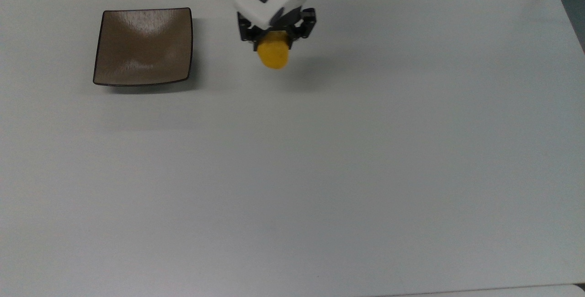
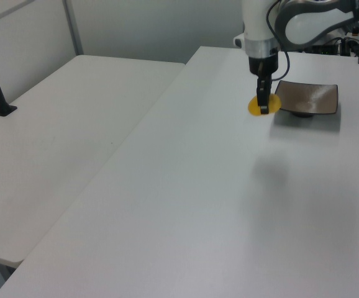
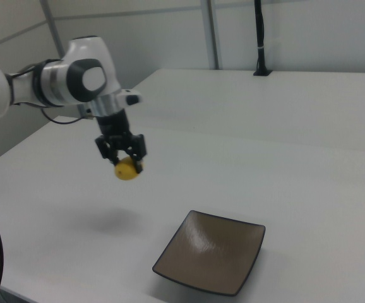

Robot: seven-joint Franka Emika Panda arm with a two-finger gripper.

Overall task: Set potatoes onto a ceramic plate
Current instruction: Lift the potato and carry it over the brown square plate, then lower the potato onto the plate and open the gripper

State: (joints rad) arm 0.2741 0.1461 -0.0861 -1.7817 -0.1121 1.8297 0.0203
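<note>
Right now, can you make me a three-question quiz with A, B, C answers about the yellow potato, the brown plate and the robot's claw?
1. Where is the potato?
A. In the air, gripped by the claw
B. Lying on the plate
C. Lying on the table

2. What colour is the plate?
A. Blue
B. Brown
C. Green

3. What is on the plate?
A. Two potatoes
B. A spoon
C. Nothing

Answers:
1 A: in the right view the potato hangs above the table, its shadow below it.
2 B: the plate is glossy brown with a dark rim.
3 C: its whole surface is bare, and in the top view the potato sits to the plate's right.
</note>
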